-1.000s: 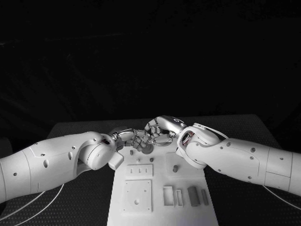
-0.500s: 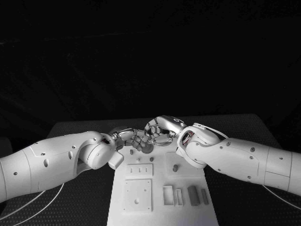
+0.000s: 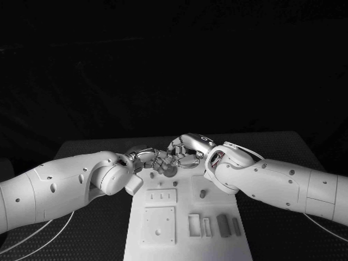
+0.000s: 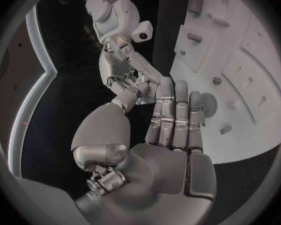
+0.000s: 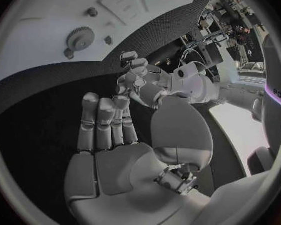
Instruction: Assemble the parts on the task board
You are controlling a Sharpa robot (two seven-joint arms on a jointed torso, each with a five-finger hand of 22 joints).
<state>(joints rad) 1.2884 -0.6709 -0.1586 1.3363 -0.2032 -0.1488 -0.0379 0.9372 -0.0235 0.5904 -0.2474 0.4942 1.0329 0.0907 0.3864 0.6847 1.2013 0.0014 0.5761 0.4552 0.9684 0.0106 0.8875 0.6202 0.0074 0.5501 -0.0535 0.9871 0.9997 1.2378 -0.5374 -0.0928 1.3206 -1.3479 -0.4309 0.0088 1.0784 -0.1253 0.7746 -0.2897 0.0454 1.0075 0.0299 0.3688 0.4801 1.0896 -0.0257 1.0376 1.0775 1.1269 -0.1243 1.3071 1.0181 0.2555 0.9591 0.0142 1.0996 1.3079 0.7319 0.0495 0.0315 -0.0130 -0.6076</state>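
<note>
Black table [image 3: 95, 147] lay under the white task board [image 3: 182, 239], its small parts [image 3: 223, 225] standing on the far half. Our left hand [image 3: 147, 160] and right hand [image 3: 186, 152] met at the far end, fingers extended and seemingly passing a small part from right to left; crowded so, we judged they could collide and jog the gear [image 5: 80, 37]

A black table with a finely dotted, woven-looking mat surface [image 3: 280, 142] carries everything; its far edge and both far corners show in the head view, and strips of the same dark, grainy surface show in the left wrist view [image 4: 243, 192] and the right wrist view [image 5: 168, 27]. Behind the table's far edge hangs a black cloth backdrop with faint folds [image 3: 174, 65], filling the space above the table. Thin white cables curve across the table's near left corner [image 3: 35, 232], and another thin white cable crosses near its right edge [image 3: 331, 230].
</note>
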